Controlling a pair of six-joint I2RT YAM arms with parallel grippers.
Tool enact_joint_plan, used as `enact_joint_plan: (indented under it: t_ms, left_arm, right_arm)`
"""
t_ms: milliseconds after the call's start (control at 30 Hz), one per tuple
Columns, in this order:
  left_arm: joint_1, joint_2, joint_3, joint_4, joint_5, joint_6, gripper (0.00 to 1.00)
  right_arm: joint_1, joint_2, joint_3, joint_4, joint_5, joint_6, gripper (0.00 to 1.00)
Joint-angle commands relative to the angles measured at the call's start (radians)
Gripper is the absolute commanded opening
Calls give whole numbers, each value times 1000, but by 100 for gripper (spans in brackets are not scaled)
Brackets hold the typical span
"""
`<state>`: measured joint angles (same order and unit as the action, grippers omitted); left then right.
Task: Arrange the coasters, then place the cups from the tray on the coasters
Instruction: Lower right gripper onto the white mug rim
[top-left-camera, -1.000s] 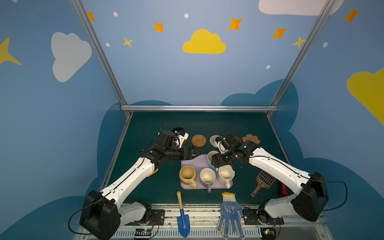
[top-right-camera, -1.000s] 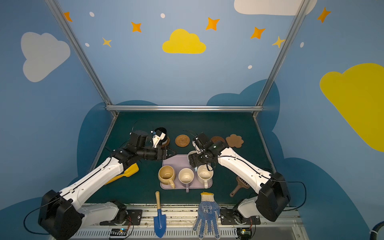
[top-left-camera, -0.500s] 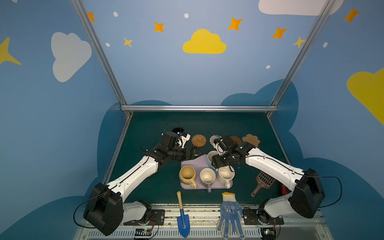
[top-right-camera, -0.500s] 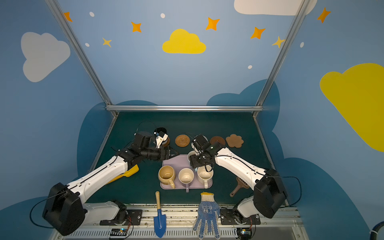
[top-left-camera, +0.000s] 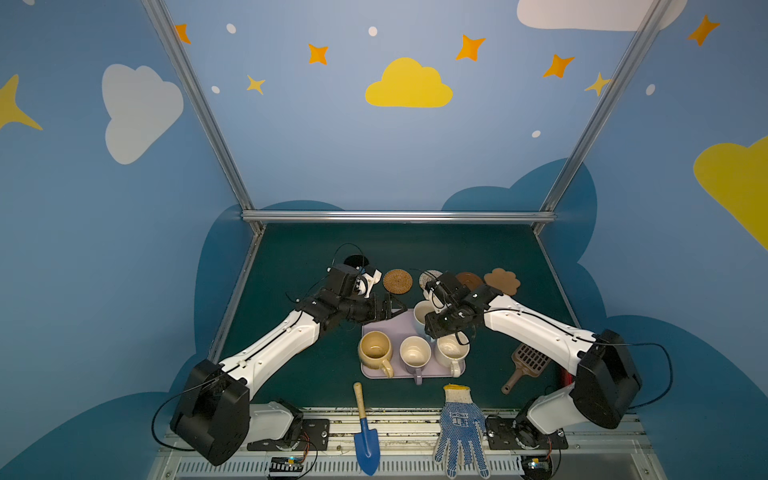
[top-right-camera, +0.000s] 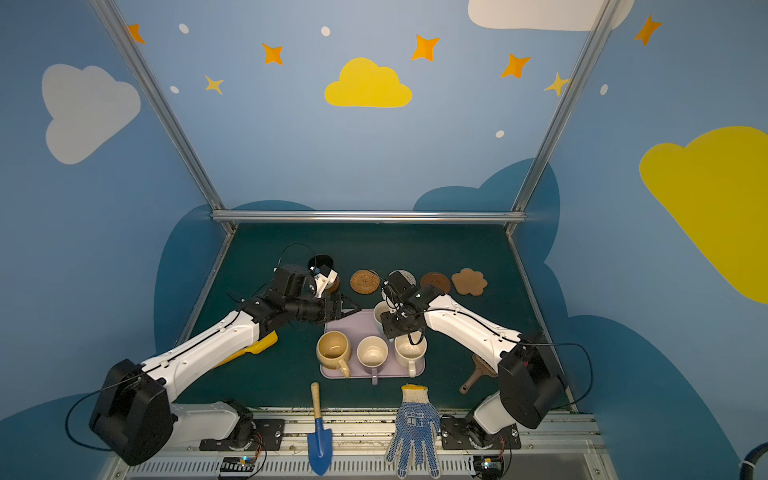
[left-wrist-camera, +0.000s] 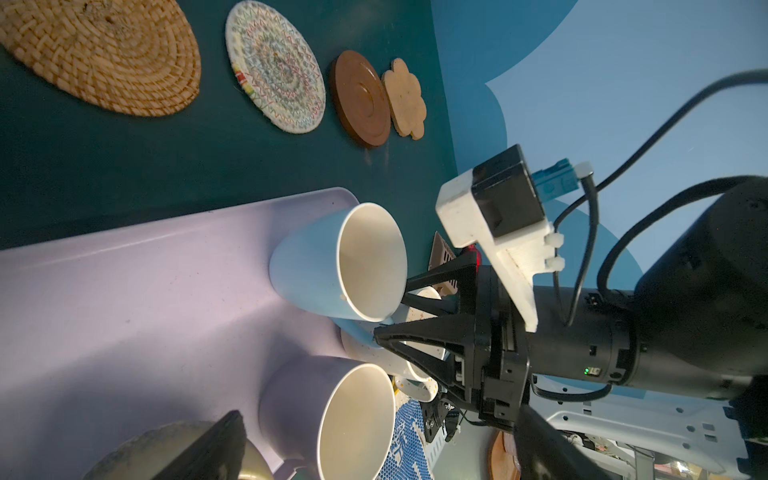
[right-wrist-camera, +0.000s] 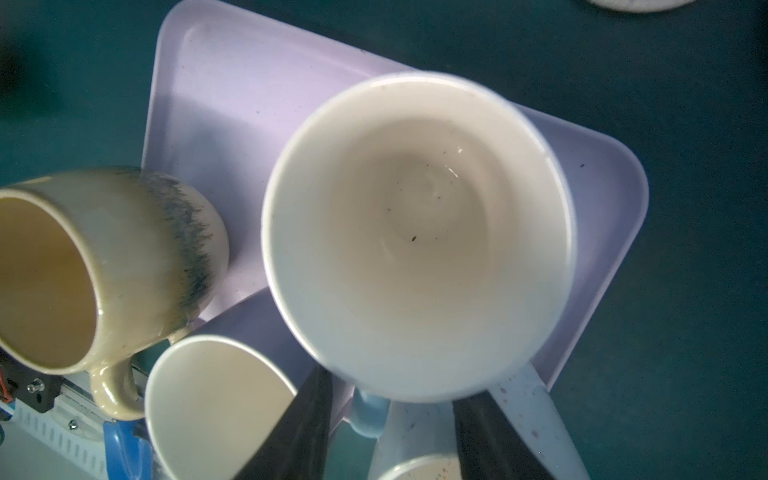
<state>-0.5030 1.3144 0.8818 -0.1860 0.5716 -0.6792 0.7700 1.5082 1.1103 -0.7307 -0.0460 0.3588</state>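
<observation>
At the far right corner of the tray (top-left-camera: 384, 324) stands the light blue mug (right-wrist-camera: 415, 232). Its handle (right-wrist-camera: 370, 411) lies between the two fingers (right-wrist-camera: 299, 428) of the right gripper (right-wrist-camera: 397, 384), close to one and clear of the other, so they are parted, not pinching. Over the tray's far left corner the left gripper (top-left-camera: 394, 308) hangs with its fingers spread wide, holding nothing.

White screw-dotted shells cover the left arm (top-left-camera: 274, 353) and right arm (top-left-camera: 536, 332). In a top view, black joint housings (top-left-camera: 212, 415) sit at seven and four o'clock, with looping black cables (top-left-camera: 670, 376). The right gripper (left-wrist-camera: 390, 311) is black, with trussed triangular fingers (left-wrist-camera: 436, 345).
</observation>
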Motion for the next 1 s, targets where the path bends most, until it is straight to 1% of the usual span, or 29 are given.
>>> enact_joint_plan:
  t_ms: [0,133,333,400,467,533,600,867,967]
  left_arm:
    - [-7,5,24,-17,-13,17,99]
    - [-8,9,34,-41,-10,39,99]
    - [-9,9,62,-100,-50,75,99]
    - [-9,14,56,-89,-41,72,99]
    - [-6,33,77,-121,-35,79,99]
    - [-6,42,78,-134,-63,58,99]
    - [-6,44,64,-109,-64,26,99]
    - [-6,39,59,-91,-81,5,99]
    - [-5,54,60,-74,-83,-28,99]
  right_arm:
    - [9,25,9,27,10,-9,44]
    - [10,42,18,42,15,-7,43]
    - [31,68,31,42,46,-8,40]
    - [42,82,38,36,64,-11,40]
    - [50,88,38,34,84,-3,42]
    - [58,91,34,41,98,2,43]
    - [68,92,31,46,115,0,44]
    - [76,116,31,60,115,-4,39]
    - [76,119,29,69,124,-3,37]
